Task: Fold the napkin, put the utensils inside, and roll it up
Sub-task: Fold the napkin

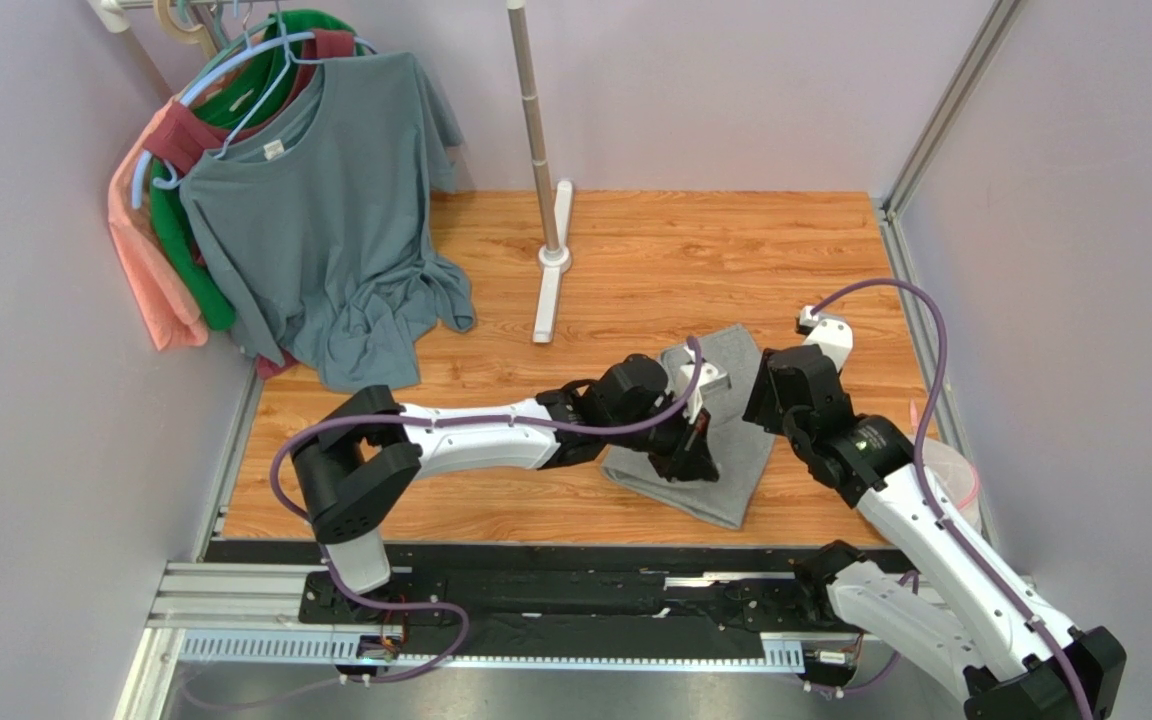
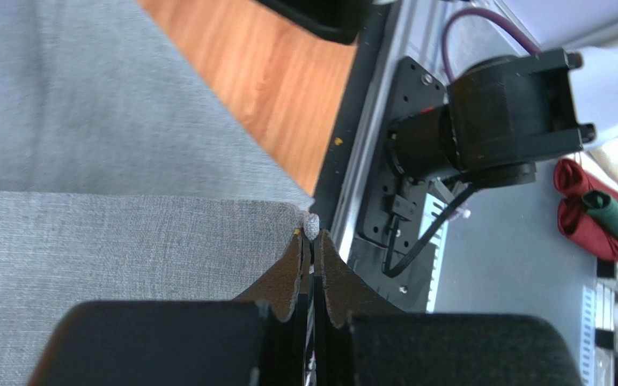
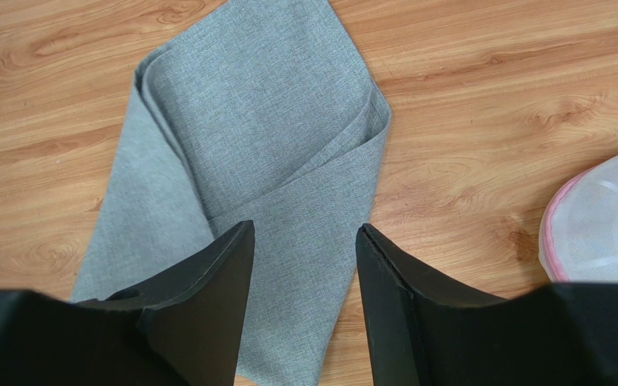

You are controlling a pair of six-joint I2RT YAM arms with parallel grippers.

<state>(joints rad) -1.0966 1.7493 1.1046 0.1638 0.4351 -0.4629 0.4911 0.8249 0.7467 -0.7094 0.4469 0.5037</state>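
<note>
The grey napkin lies partly folded on the wooden table, right of the middle. In the right wrist view one flap of the napkin is folded diagonally over the rest. My left gripper is shut on a corner of the napkin, and a nub of grey cloth pokes out between its tips. In the top view, the left gripper sits over the cloth's near half. My right gripper hangs open above the napkin's right edge with nothing between its fingers. In the top view, this gripper is by the cloth's right side. No utensils are in view.
Several T-shirts hang on hangers at the back left. A metal pole on a white foot stands at the back middle. A white mesh bag with a pink rim lies right of the napkin. Rolled red and green cloths lie beyond the table's near edge.
</note>
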